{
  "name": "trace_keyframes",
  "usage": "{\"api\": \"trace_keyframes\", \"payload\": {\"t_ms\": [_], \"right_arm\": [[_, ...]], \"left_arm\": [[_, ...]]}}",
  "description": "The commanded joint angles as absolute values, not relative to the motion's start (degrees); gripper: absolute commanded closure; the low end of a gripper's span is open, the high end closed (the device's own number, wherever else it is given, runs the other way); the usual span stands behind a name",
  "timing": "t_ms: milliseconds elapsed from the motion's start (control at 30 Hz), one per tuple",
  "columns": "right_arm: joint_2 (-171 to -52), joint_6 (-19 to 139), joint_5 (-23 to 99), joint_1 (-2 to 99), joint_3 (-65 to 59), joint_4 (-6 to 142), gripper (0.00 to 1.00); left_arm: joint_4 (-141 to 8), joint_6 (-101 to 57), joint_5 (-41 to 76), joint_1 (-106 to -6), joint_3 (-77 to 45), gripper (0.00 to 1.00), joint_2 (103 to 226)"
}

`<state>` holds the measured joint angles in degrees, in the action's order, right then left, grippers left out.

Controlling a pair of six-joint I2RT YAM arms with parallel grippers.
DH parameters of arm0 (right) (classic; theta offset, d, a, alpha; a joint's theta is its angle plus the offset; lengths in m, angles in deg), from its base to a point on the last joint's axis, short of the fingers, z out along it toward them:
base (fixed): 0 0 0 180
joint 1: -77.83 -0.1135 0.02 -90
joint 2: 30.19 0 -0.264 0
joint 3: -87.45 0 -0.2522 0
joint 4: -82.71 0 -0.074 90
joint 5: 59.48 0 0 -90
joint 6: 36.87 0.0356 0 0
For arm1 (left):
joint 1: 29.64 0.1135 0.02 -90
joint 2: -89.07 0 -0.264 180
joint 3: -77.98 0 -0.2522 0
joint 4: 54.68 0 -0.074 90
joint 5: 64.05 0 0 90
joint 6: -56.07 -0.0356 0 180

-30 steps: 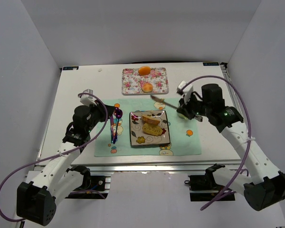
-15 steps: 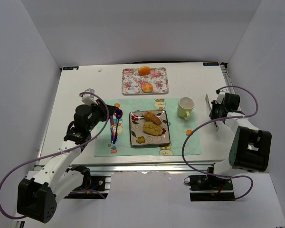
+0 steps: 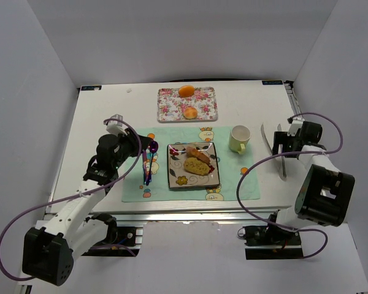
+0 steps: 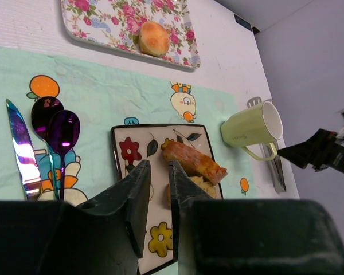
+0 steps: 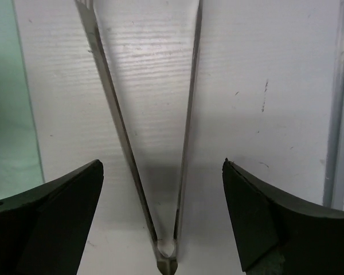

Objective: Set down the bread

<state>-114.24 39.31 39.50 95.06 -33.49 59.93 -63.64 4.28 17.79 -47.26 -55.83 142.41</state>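
The bread is two pieces on the patterned square plate (image 3: pixel 178 176) (image 4: pixel 139 137). One is a speckled olive-brown loaf (image 3: pixel 197 167) (image 4: pixel 203 185); a long orange-brown roll (image 3: pixel 197 153) (image 4: pixel 195 161) leans on its far side. My left gripper (image 3: pixel 151 146) (image 4: pixel 159 172) hovers left of the plate, its jaws a narrow gap apart with nothing between them. My right gripper (image 3: pixel 281 143) (image 5: pixel 161 166) stands wide open at the table's right side. It straddles metal tongs (image 3: pixel 281 164) (image 5: pixel 112 97) that lie flat on the table.
A pale green cup (image 3: pixel 238 138) (image 4: pixel 249 129) stands right of the plate. A knife (image 4: pixel 20 152) and purple spoons (image 3: pixel 148 162) (image 4: pixel 63 129) lie on the green placemat (image 3: pixel 233 180). A floral tray (image 3: pixel 172 107) holds an orange fruit (image 3: pixel 186 90) and a round golden bun.
My right arm pulled back from beside the plate to the table's right side, uncovering the cup. It set the tongs down and opened. The left arm has barely moved.
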Motion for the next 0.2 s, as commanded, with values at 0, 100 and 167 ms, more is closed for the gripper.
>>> {"api": "trace_keyframes", "payload": {"t_ms": [0, 100, 167], "right_arm": [[-109.2, 37.7, 39.9, 95.0, -27.3, 56.6, 0.11], [-106.6, 37.5, 41.1, 94.3, -23.1, 55.0, 0.11], [-104.4, 35.8, 44.7, 92.5, -21.4, 54.5, 0.11]], "left_arm": [[-63.1, 3.9, 16.8, -47.1, -53.7, 0.70, 143.1], [-62.6, 3.5, 16.0, -47.1, -53.5, 0.70, 143.9], [-62.1, 3.2, 14.4, -47.2, -53.5, 0.68, 144.5]]}}
